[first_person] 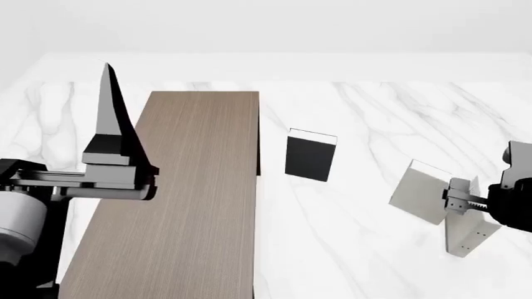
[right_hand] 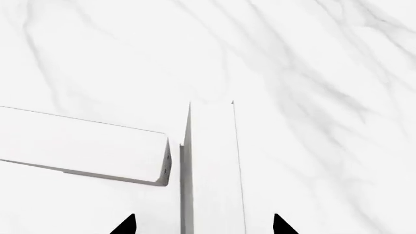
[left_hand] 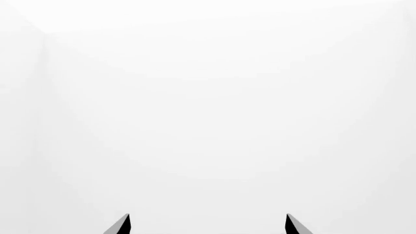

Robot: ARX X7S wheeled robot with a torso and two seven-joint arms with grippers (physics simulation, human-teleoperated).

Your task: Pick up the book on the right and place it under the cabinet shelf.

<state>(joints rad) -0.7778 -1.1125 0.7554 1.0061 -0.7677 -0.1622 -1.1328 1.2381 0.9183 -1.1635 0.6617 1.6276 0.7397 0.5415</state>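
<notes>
Near the surface's [first_person: 349, 249] right edge, the right gripper's [right_hand: 204, 225] open fingers straddle the upright book [right_hand: 211, 165]; a neighbouring pale book [right_hand: 85, 146], almost touching, risks being knocked on closing.

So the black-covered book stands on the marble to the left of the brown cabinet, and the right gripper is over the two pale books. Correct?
Not quite. In the head view the black-covered book stands to the right of the brown cabinet, not the left. The rest holds: the right gripper is over the two pale books, as the right wrist view shows.
</notes>
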